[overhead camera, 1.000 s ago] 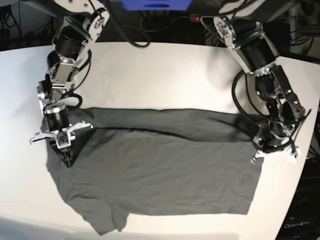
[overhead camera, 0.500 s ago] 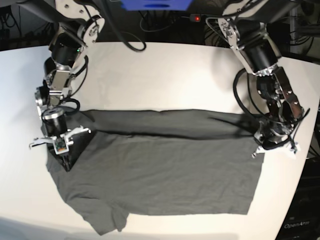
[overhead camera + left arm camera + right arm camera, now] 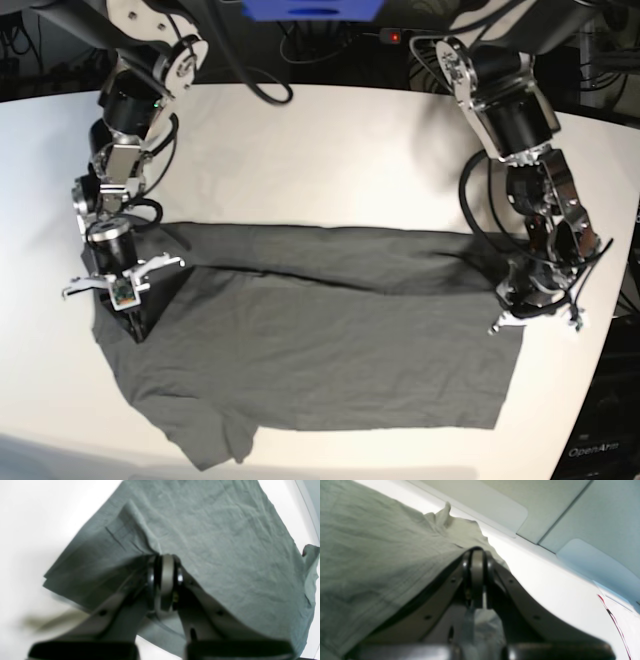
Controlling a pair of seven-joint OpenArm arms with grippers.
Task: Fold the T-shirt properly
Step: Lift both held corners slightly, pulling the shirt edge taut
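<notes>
While we look down from the base view, the T-shirt [image 3: 320, 350] lies spread on the white desk [image 3: 320, 150], its long axis running side to side. One sleeve points toward the near edge at the view's left; the straight hem sits at the right. A far strip is folded over the body. Our right end effector [image 3: 128, 318] is pinched closed on the left edge of the cloth. Our left end effector [image 3: 535, 305] is clamped closed on the right edge, fabric bunched between its fingers [image 3: 152, 577].
</notes>
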